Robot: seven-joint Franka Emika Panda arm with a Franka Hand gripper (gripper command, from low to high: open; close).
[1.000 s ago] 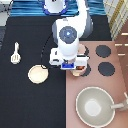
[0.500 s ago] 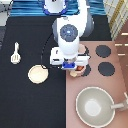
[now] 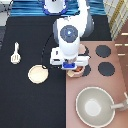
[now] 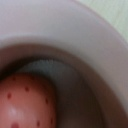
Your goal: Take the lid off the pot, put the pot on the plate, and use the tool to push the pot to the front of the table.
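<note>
Overhead view of my workspace: across the last second almost nothing has shifted. The arm has stayed in the upper middle of the frame with only a slight drift, and no object has changed place; I judge the task to be in its early part. The hand (image 3: pixel 70 64) hangs low at the centre of the frame, directly over the pot (image 3: pixel 76 72), which peeks out beneath it on the seam where the black desk (image 3: pixel 30 105) meets the pinkish stove (image 3: pixel 120 85). Whether the hand is spread or pinching the pot, I cannot tell. The close camera on the hand looks straight into the pot's pale-pink wall (image 4: pixel 75 45), with a red speckled lump (image 4: pixel 25 107) lying inside, so the lid seems to be off already; I cannot find the lid in either view. The plate (image 3: pixel 37 74) lies bare on the desk, left of centre, near the pot but not touching it, so the pot is not yet on it. The tool (image 3: pixel 16 54) lies at the far left, well apart from the hand. A large grey pan (image 3: pixel 96 106) fills the lower right.
</note>
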